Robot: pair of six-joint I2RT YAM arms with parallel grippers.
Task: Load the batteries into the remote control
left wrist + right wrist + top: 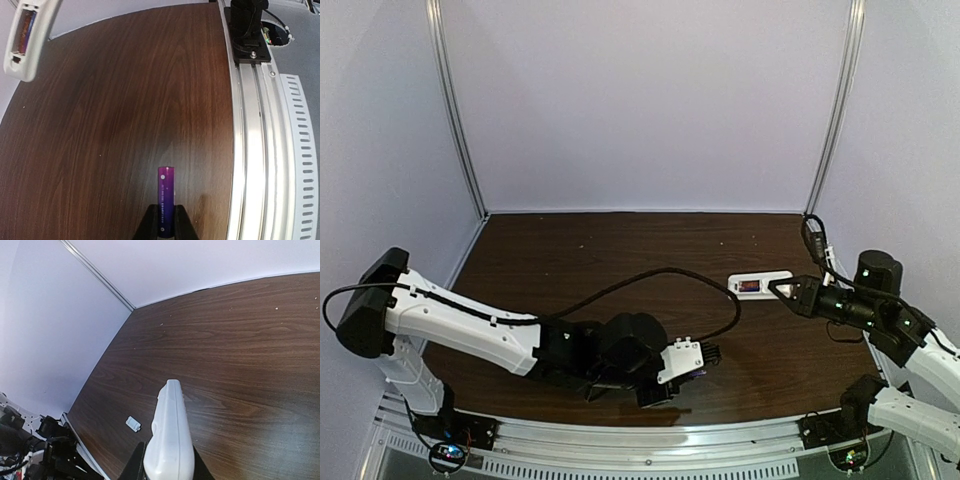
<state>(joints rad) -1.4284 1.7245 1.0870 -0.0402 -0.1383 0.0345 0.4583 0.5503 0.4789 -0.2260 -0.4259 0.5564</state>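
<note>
Soft, even light with a violet cast; wrist views strongly wide-angle.

In the top view the pale walls point(640, 100) read lilac, and the dark wooden table point(620, 240) carried no hard shadows. The left wrist view bowed the table edge and the aluminium rail point(250, 150) into curves, and a broad sheen lay across the wood at centre. The battery point(166, 200) was sharp, with a faint shadow just to its right. At lower centre of the right wrist view, the remote control point(170, 440) looked bright and slightly soft.
</note>
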